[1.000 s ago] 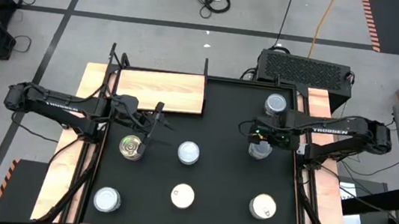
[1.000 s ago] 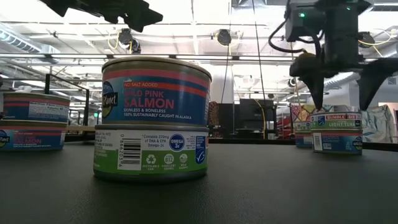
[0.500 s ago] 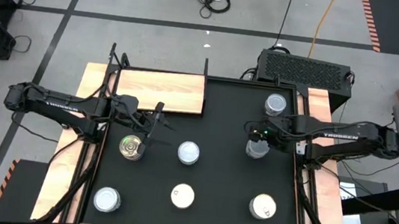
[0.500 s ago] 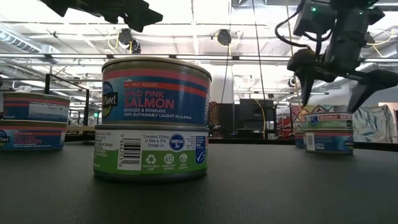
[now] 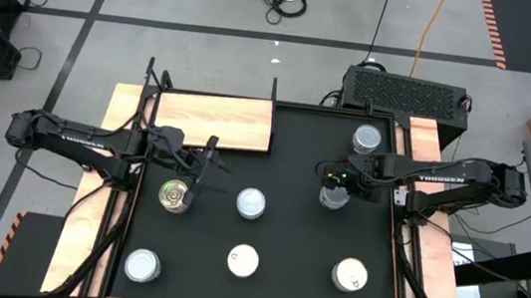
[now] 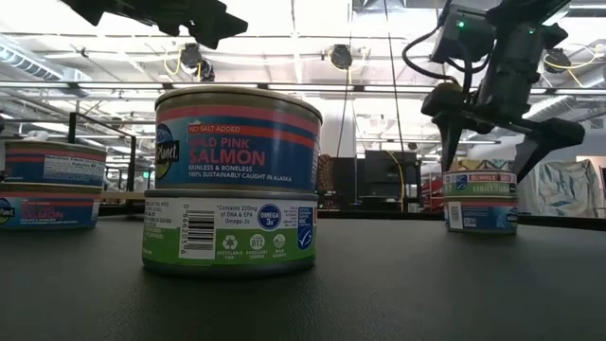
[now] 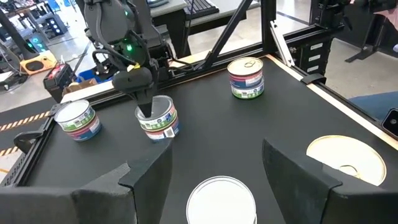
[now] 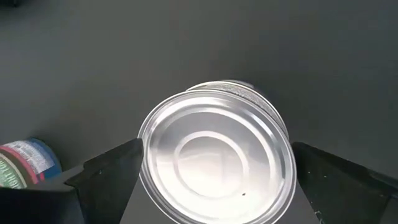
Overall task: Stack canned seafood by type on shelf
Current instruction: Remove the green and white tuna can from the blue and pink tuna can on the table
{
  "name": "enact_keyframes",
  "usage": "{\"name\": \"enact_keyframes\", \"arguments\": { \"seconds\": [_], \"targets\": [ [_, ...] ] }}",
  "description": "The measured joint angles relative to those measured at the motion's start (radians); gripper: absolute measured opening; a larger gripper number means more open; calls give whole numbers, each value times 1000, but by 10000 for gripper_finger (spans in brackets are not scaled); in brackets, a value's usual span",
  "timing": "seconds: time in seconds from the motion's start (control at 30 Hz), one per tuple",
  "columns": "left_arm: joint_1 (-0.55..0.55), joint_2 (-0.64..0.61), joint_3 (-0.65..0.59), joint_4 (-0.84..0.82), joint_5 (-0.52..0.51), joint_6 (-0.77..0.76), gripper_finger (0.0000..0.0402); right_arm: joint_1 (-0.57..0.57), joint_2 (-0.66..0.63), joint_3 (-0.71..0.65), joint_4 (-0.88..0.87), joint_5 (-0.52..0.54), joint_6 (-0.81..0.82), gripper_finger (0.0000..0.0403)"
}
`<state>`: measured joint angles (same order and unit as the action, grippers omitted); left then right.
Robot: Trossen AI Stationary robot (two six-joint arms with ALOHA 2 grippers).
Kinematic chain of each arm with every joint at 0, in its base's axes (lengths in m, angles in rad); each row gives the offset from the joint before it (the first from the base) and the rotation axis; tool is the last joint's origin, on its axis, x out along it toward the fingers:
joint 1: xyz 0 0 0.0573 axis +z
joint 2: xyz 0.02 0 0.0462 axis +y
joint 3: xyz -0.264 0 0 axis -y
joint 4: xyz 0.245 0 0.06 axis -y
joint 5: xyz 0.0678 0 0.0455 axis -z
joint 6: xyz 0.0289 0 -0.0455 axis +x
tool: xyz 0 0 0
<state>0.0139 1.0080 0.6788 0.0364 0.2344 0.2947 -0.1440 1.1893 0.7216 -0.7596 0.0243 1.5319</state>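
- While the left gripper (image 7: 211, 165) hangs as it did a second ago near the worktop's (image 5: 295, 152) left edge, fingers apart with nothing between them, we see the only change on the right.
- We see the right gripper (image 5: 334, 185) has slid away from the right edge towards the middle of the worktop, and the stack of two tins has travelled with it.
- We read its fingers as spread wide yet clamped on that stack's sides: they bracket its rim on both flanks in the right wrist view, and the stack follows every shift.
- We cannot tell whether the stack is lifted clear or dragged along the mat.
- We take this as the carry phase of a stack of two tins, heading across towards the shelf (image 5: 213, 121), which lies at the far left corner and bears no tin yet.
- We count the rest unmoved: a gold-topped tin (image 5: 174, 196) just beside the left gripper, a pale-topped tin (image 5: 367, 138) by the far right corner, and others along the middle and near edge.
- We judge the task barely begun, with sorting by type all ahead.
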Motion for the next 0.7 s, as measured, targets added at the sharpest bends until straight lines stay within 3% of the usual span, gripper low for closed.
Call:
{"name": "enact_keyframes", "arguments": {
  "seconds": [0.7],
  "targets": [
    [0, 0, 0, 0, -1, 0, 247, 0, 0, 0, 107, 0, -119, 400]
  ]
}}
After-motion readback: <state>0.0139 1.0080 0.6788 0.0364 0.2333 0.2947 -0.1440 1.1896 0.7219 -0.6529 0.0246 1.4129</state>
